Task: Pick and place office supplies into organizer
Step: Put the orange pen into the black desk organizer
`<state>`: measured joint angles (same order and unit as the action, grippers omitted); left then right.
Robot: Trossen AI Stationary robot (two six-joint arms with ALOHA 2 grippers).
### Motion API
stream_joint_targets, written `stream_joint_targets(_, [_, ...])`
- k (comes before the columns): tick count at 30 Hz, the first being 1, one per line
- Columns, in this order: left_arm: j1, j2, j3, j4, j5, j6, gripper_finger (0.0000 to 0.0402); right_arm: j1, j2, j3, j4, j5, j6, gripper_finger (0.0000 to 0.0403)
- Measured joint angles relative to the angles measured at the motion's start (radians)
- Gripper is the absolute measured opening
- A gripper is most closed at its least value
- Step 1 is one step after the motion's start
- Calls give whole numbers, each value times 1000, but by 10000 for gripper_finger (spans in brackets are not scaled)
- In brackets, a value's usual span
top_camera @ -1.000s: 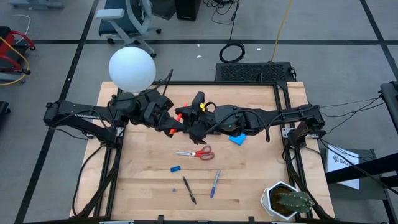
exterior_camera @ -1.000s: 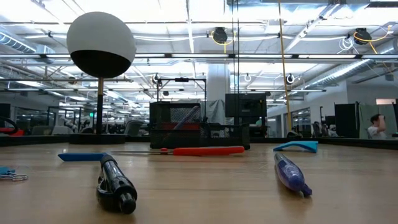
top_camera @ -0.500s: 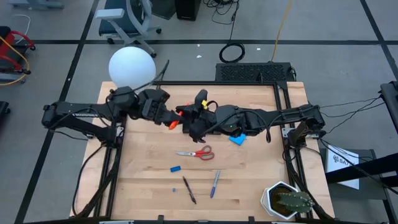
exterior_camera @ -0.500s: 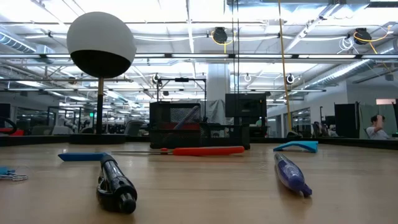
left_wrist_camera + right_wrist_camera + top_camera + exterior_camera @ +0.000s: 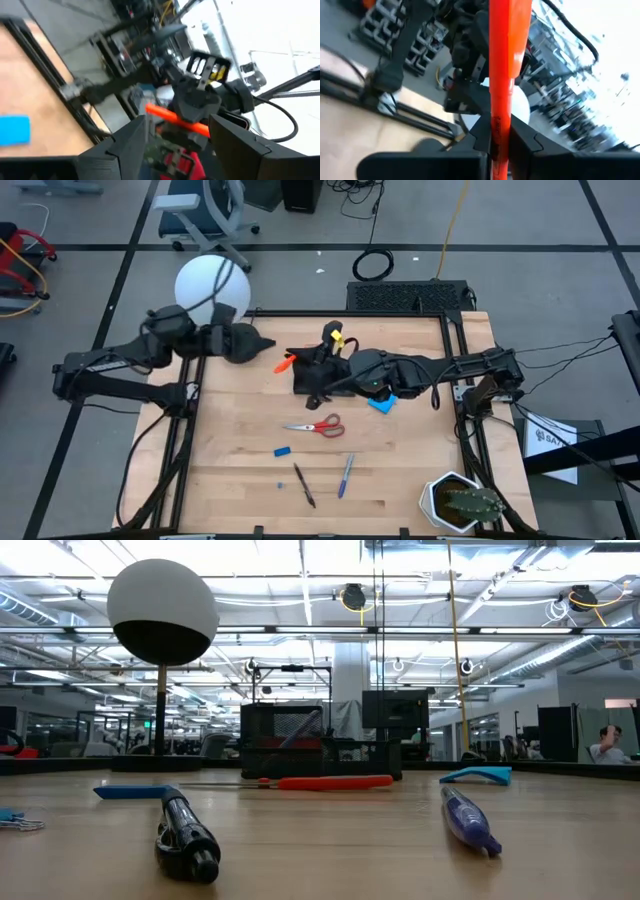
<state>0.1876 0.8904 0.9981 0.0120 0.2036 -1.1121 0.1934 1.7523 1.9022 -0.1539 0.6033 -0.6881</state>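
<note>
My right gripper (image 5: pixel 300 370) reaches in from the table's right, above the middle of the far half, shut on an orange pen (image 5: pixel 285 363). My left gripper (image 5: pixel 264 343) hangs open at the far left beside the lamp; its fingers (image 5: pixel 131 145) are apart with nothing between them. Red-handled scissors (image 5: pixel 315 425), a small blue eraser (image 5: pixel 283 450), a black pen (image 5: pixel 304 485) and a blue pen (image 5: pixel 345 475) lie flat on the table. A blue pad (image 5: pixel 381 404) shows by the right arm. The black organizer (image 5: pixel 300 745) shows in the low view; in the high view the right arm hides most of it. My right gripper pinches the orange pen's shaft (image 5: pixel 499 117) between its two fingers (image 5: pixel 522 141). The fingers come level from the table's right. The pen is lifted clear of the table, and one end (image 5: pixel 283 365) sticks out past the fingertips toward the left arm.
A white globe lamp (image 5: pixel 212 288) stands at the far left corner, close to my left arm. A potted cactus (image 5: pixel 460 502) sits at the near right corner. Bare wood lies at the near left (image 5: pixel 230 480).
My left gripper has opened and let go of the orange pen. It has then drawn back toward the table's far left, rolling as it went. My right gripper has stayed in place but rolled, turning the pen with it.
</note>
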Motion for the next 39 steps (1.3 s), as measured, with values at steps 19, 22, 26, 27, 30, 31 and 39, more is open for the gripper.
stream_joint_targets(19, [8, -61, 1, 5, -153, 172, 221, -123, 1, -160, 125, -108, 466, 23])
stream_joint_targets(22, [7, -62, 0, 5, -153, 197, 221, -133, 2, -234, 218, -115, 533, 23])
stream_joint_targets(26, [8, -61, 1, 5, -142, 223, 221, -142, 3, -293, 305, -134, 592, 23])
stream_joint_targets(27, [8, -61, 1, 5, -140, 228, 221, -143, 3, -302, 315, -135, 609, 23])
stream_joint_targets(30, [7, -62, 1, 2, -136, 237, 221, -151, 3, -329, 338, -137, 624, 23])
stream_joint_targets(31, [6, -62, 1, -5, -134, 241, 221, -154, 3, -338, 353, -137, 625, 23])
stream_joint_targets(39, [-16, -61, 0, -44, -145, 273, 221, -202, 3, -362, 395, -190, 669, 23])
